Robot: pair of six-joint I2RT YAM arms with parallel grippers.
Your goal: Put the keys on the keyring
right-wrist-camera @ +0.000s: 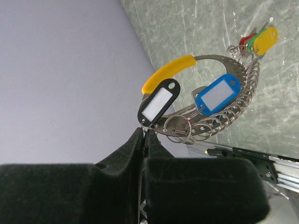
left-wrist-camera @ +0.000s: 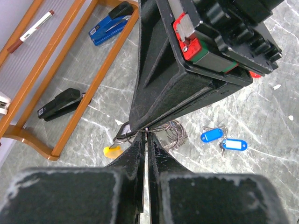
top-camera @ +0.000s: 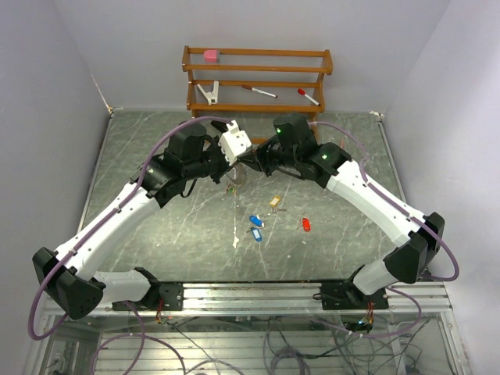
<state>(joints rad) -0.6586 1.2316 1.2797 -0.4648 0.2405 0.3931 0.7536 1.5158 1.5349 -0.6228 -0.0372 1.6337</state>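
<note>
Right gripper (right-wrist-camera: 144,132) looks pinched shut on the black-tag key (right-wrist-camera: 156,105) at the keyring (right-wrist-camera: 170,69), left gripper (left-wrist-camera: 145,137) clamps that keyring in midair; several tagged keys already hang on it, and loose keys (top-camera: 255,220) on the table (top-camera: 351,250) are left.

Left hand (top-camera: 234,161), right hand (top-camera: 261,160) tip to tip; keys (top-camera: 255,226) below, rack (top-camera: 258,76) behind.

Left hand (left-wrist-camera: 145,140) pinched on the thin silver wire keyring (left-wrist-camera: 174,134), two blue-tagged metal keys (left-wrist-camera: 212,135) on the grey surface (left-wrist-camera: 266,126) right of it.
</note>
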